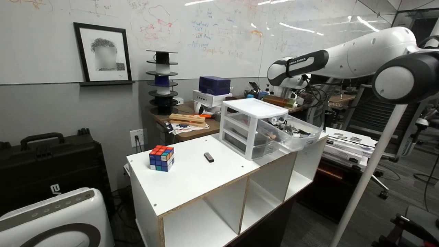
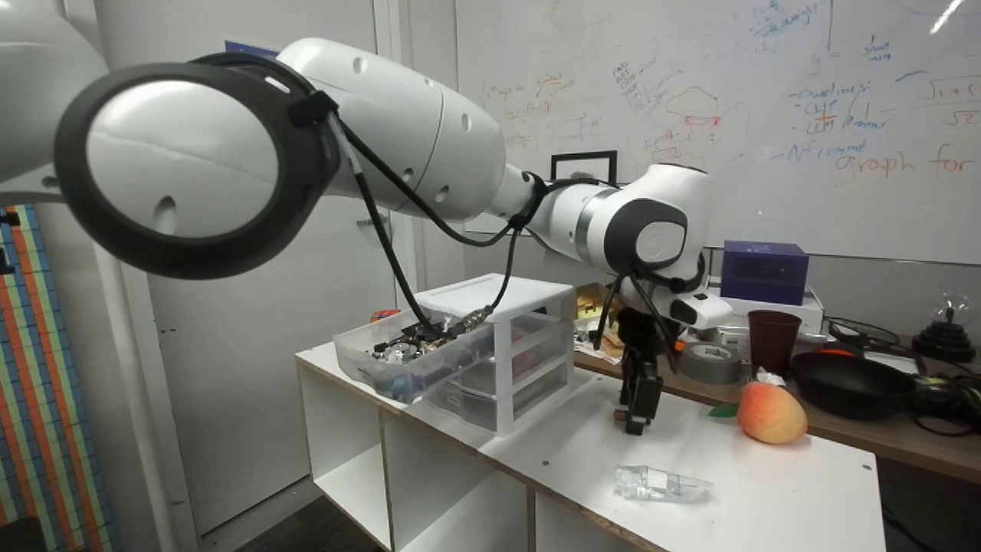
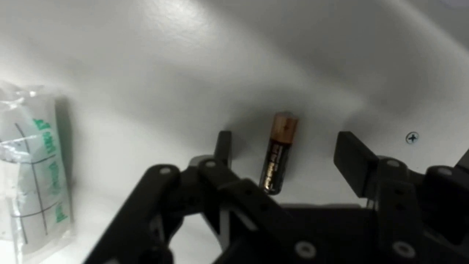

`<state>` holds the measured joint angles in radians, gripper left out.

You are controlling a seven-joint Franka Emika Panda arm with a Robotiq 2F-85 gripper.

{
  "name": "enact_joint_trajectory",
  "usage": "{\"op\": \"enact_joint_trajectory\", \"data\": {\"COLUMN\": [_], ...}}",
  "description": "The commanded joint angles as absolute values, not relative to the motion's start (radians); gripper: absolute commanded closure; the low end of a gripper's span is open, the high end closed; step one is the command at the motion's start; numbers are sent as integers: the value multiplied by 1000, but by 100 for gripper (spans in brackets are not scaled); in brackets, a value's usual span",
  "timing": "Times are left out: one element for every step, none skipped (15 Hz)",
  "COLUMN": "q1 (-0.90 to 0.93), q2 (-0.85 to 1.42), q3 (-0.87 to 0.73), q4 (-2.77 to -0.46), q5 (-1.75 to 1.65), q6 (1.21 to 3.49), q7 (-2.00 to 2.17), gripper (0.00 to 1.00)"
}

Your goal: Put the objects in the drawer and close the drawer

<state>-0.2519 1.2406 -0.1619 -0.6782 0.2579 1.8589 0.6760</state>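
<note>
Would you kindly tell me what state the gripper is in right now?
Gripper: open, holding nothing; the battery lies between its jaws, with a gap on each side.

In my wrist view the battery looks smooth and glossy, with a coppery metallic end. I see the packet as clear, wrinkled plastic film, shiny along its creases. The drawer reads to me as translucent, cloudy plastic, and its unit has a smooth, opaque plastic frame. The shelf is smooth on top with a soft sheen, its cut edges rough, raw board. My hand is matt black, dotted with bright metal screws.
</note>
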Motion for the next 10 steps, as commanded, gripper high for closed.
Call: {"op": "enact_joint_trajectory", "data": {"q1": [-257,-253,-252,-250,-239,-237,-236,-235,-234,-232], "q2": [1291,1296,1301,1306,1292,1292,1290,1285,1280,1271], "q3": [-152,-158,-159,-163,-183,-187,-192,-198,-202,-207], "q4": [-559,-547,-536,-525,-550,-551,-554,-558,-562,-569], "q5": [191,171,154,138,142,131,125,116,107,98], "q6": [1779,1762,1746,1735,1736,1731,1731,1732,1731,1734], "q7": [704,704,703,701,696,698,700,699,699,694], "gripper": [58,67,74,82,89,94,98,99,96,96]}}
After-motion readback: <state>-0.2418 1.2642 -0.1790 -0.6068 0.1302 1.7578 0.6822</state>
